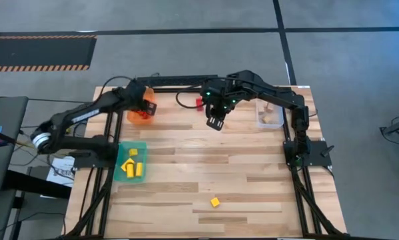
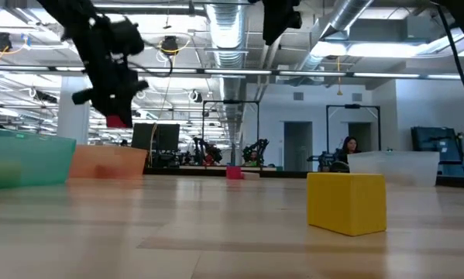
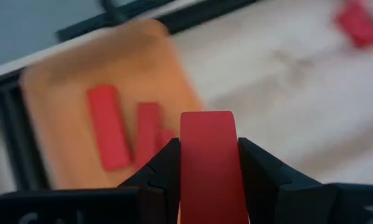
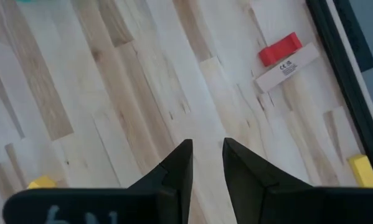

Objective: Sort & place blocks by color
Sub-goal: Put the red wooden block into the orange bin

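Overhead, the left gripper (image 3: 208, 165) hangs above the orange bin (image 1: 142, 110) at the far left of the table (image 1: 252, 180), clamped on a red block (image 3: 208, 149) that stands up between its two fingers. The hold makes sense: red pieces already lie in that bin, two red bars (image 3: 108, 134) flat on its floor, so this one looks carried there to be dropped in with its colour. In the low view the same red block (image 2: 118, 119) shows under the dark wrist, clear of the bin rim, so it is held in the air, not yet released.

The teal bin (image 1: 131, 162), nearer on the left, holds the yellow blocks (image 1: 132, 168). The clear bin (image 1: 270, 113) sits far right; it holds a few pale wood pieces.

The right gripper (image 4: 206, 163) hovers over bare boards near the far middle, holding nothing, its fingers close together with only a narrow slit between them.

Still unsorted: a red block (image 4: 279, 48) lying beside a pale wood bar (image 4: 287, 67), touching or nearly so, close to the far edge and just beyond the right gripper. A yellow cube (image 1: 215, 201) rests alone near the front, well apart from both arms. Another yellow piece (image 4: 360, 169) lies by the frame rail in the right wrist view.
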You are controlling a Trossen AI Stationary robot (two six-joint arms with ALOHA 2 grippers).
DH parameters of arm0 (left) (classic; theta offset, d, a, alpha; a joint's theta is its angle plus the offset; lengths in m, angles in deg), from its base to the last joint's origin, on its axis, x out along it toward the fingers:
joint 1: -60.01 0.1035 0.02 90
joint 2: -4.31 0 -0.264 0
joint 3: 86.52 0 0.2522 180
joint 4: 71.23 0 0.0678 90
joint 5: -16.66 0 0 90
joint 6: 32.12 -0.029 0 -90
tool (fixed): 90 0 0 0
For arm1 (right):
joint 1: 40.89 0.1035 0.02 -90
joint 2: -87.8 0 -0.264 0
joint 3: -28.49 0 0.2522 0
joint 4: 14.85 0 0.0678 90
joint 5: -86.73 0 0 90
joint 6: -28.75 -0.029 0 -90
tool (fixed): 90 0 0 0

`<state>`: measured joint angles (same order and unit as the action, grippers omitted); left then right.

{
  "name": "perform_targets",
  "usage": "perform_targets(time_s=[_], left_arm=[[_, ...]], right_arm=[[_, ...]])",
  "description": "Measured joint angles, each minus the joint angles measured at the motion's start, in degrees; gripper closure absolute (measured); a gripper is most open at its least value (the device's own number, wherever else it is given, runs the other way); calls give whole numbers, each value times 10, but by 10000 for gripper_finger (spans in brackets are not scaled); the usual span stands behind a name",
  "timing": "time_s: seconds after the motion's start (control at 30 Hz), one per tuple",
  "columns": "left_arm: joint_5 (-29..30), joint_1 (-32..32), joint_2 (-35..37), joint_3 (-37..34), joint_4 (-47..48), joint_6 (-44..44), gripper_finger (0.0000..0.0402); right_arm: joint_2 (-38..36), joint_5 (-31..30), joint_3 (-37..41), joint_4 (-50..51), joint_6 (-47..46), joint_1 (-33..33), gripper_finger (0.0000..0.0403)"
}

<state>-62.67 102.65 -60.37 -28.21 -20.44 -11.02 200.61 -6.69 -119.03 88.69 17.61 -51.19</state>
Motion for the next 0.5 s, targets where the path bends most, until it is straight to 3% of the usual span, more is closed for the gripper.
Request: perform_targets(time_s=[0.23,0.5], left_arm=[[-29,100,-109,4,-94,-38,304],[-40,125,-218,43,-105,-59,304]], right_arm=[[0,0,0,0,-19,-5,295],[0,1,0,2,-25,11,295]])
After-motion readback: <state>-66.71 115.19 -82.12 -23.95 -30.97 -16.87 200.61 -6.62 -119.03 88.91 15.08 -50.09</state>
